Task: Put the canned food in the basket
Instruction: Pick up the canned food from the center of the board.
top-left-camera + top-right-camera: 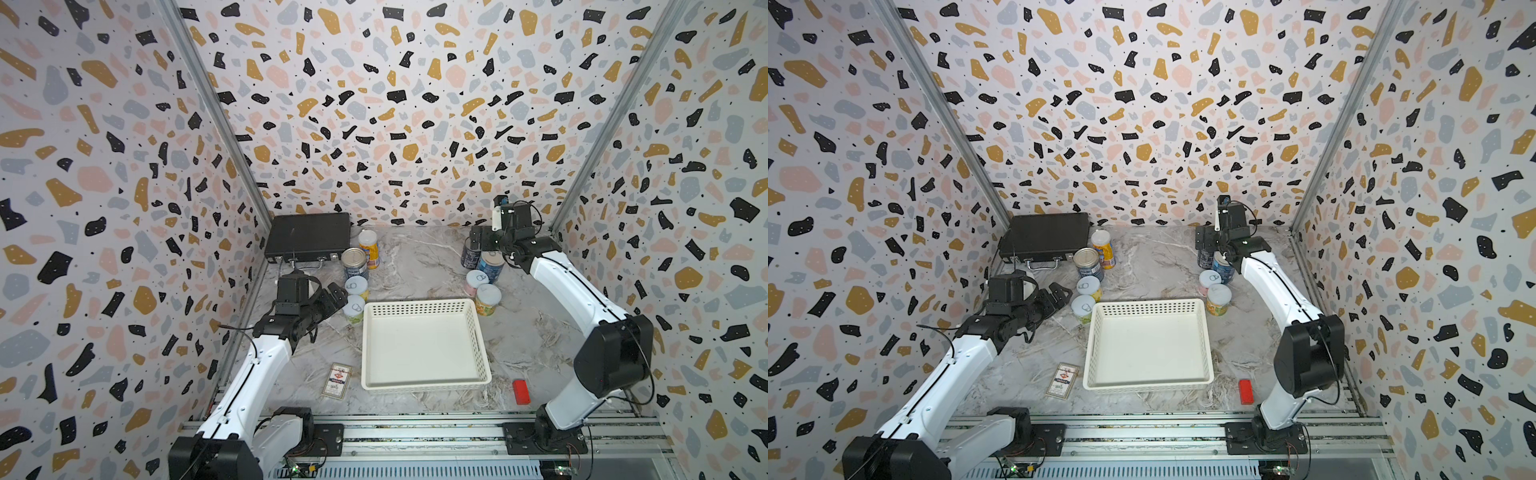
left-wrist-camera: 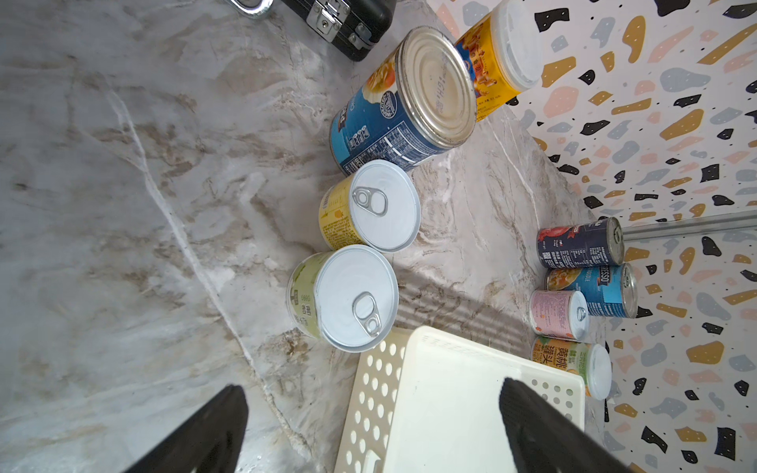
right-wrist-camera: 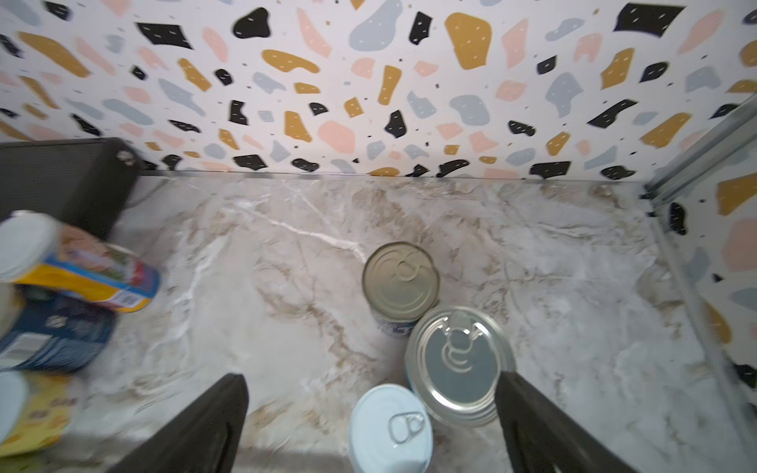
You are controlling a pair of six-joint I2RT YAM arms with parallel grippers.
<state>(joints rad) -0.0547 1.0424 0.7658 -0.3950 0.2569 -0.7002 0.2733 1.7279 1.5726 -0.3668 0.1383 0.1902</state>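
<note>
Though wide and empty, left pincer [image 1: 337, 296] near basket [image 1: 415, 309] corner, right pincer [image 1: 482, 243] above cans [image 1: 489, 267].

Basket [image 1: 419, 309] open above; green can [image 1: 354, 308], peach can [image 1: 488, 300] beside far corners.

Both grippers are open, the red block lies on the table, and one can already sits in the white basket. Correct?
No: the white basket holds no can, as both top views show; all the cans stand outside it. The left gripper and right gripper are open, and the red block lies on the table.
</note>
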